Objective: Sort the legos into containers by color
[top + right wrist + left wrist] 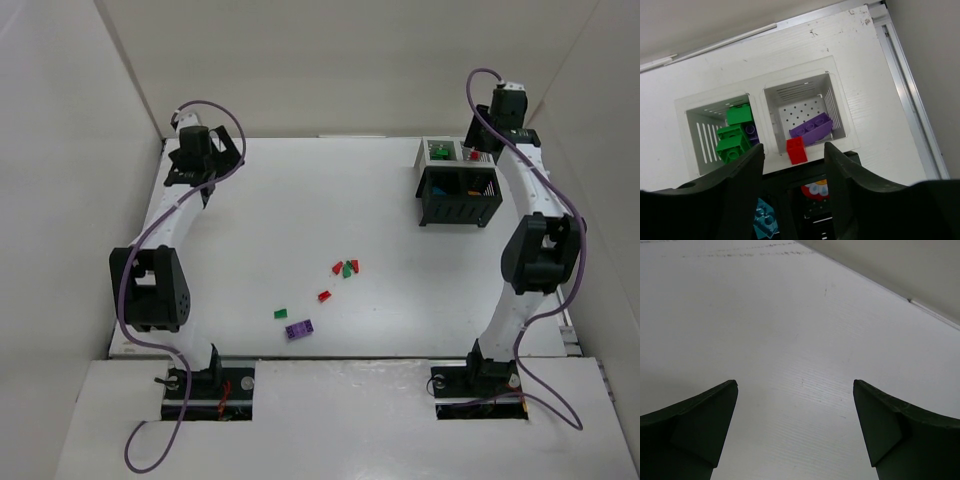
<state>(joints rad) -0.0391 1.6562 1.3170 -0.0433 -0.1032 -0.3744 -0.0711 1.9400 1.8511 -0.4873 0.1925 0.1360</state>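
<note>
Beneath the right fingers (725, 195), the black bins (792, 200) are mostly hidden; a teal brick (765, 220) and an orange piece (819, 186) peek out between them. Left fingers (695, 425) cut off at the lower edge; a purple brick (751, 131) half-buried behind green ones (732, 142).

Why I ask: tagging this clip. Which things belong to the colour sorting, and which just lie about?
Job: containers; loose legos on the table; red lego below the open right gripper.
Not the job: purple cables; idle, open left gripper.
</note>
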